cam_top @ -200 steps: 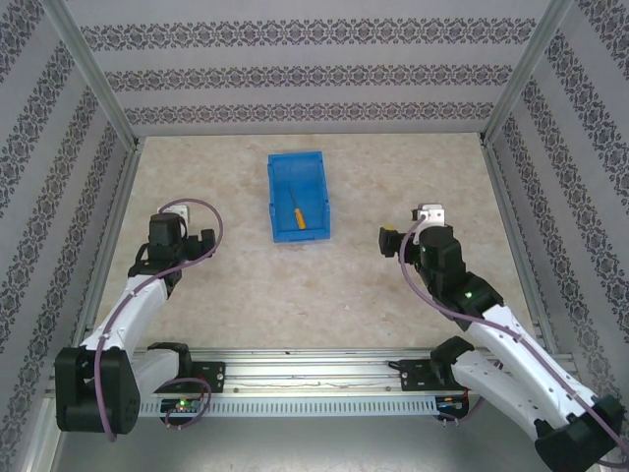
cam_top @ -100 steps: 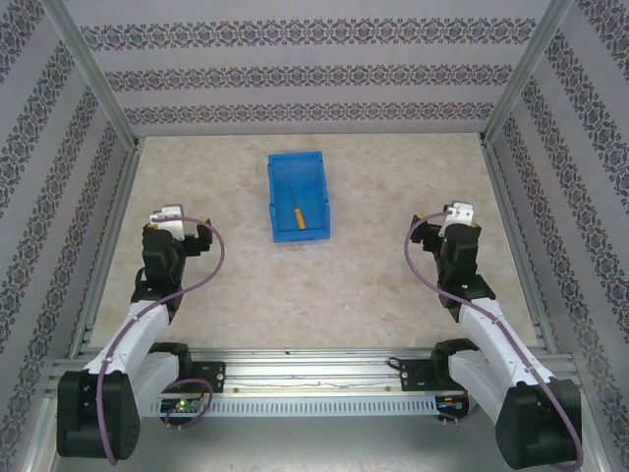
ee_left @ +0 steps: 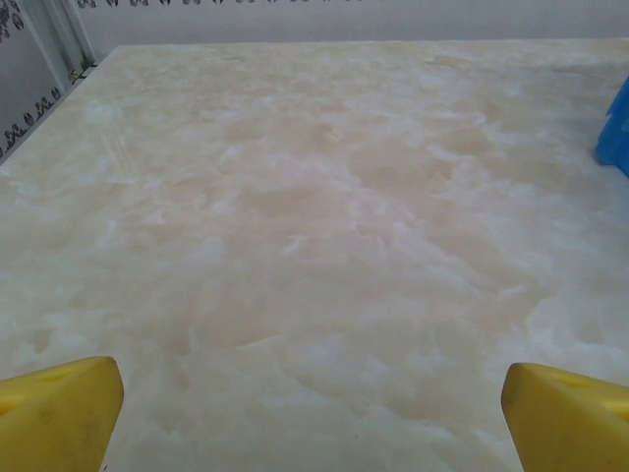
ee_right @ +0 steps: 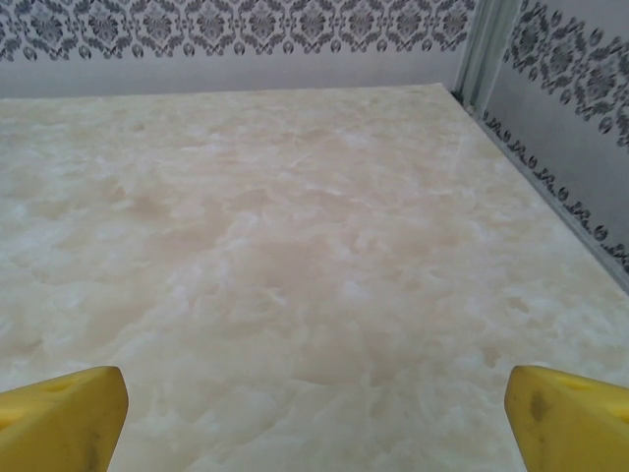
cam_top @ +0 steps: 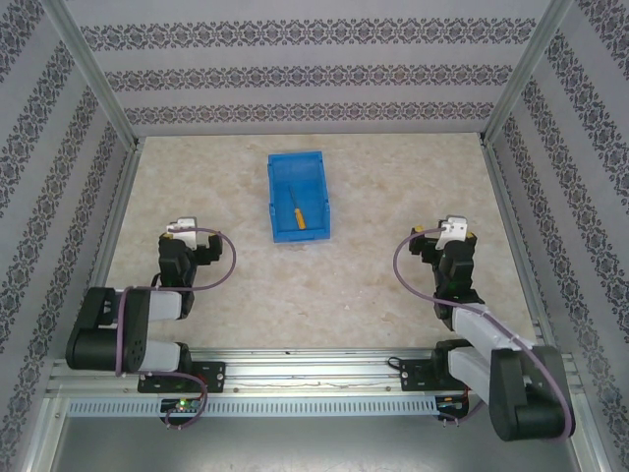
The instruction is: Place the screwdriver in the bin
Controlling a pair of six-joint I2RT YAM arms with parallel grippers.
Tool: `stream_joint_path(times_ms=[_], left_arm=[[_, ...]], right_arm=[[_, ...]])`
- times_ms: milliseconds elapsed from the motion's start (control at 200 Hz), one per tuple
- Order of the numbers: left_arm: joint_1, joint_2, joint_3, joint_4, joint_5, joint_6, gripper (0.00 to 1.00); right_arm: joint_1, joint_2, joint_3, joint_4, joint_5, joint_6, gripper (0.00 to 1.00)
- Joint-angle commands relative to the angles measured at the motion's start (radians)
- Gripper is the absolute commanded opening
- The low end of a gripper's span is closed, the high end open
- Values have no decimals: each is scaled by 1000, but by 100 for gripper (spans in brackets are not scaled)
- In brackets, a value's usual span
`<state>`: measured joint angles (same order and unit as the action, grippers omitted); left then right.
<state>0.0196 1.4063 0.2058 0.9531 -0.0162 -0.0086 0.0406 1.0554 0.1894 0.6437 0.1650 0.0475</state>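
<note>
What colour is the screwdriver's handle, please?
Orange-yellow, best seen in the top external view, where the screwdriver lies in the bin.

Marbled table (cam_top: 373,275) inside papered walls (cam_top: 295,74)
Walls carry dark ornament bands; metal posts (cam_top: 93,74) stand at the far corners.

Left arm (cam_top: 118,324), right arm (cam_top: 484,332) on rail (cam_top: 314,362) showing black joints, white links, looping purple cable (cam_top: 232,256). Left gripper (ee_left: 313,418), right gripper (ee_right: 314,418) showing yellow wedge fingertips (ee_left: 59,413).

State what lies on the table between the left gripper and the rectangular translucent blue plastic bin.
Nothing: only bare marbled tabletop separates the left gripper and the bin, shown in the top external view.
</note>
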Motion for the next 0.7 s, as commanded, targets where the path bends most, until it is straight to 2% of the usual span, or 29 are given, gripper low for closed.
stream_joint_path(times_ms=[0, 130, 200, 270, 345, 365, 430, 485, 540, 694], left_arm=[[-7, 95, 19, 213, -21, -25, 99], [-7, 228, 6, 388, -26, -21, 99], [-9, 193, 15, 313, 22, -6, 99], [-7, 204, 34, 303, -20, -20, 99], [-7, 188, 54, 238, -19, -21, 99], [-7, 190, 64, 222, -19, -21, 99], [-7, 186, 117, 113, -40, -32, 99], [-10, 179, 168, 8, -48, -25, 99], [-16, 188, 183, -5, 20, 8, 99], [-17, 183, 183, -14, 26, 7, 99]], right_arm=[[-18, 110, 5, 195, -59, -24, 98], [-36, 227, 67, 242, -123, -14, 98], [-43, 297, 101, 260, -171, -10, 98], [-45, 394, 118, 326, -217, -18, 98], [-45, 501, 123, 452, -210, -2, 98], [-47, 500, 128, 438, -213, 1, 98], [-56, 455, 202, 239, -208, -3, 98], [-51, 480, 188, 314, -202, -2, 98], [-50, 479, 184, 314, -197, -1, 99], [-47, 481, 182, 324, -197, -3, 98]])
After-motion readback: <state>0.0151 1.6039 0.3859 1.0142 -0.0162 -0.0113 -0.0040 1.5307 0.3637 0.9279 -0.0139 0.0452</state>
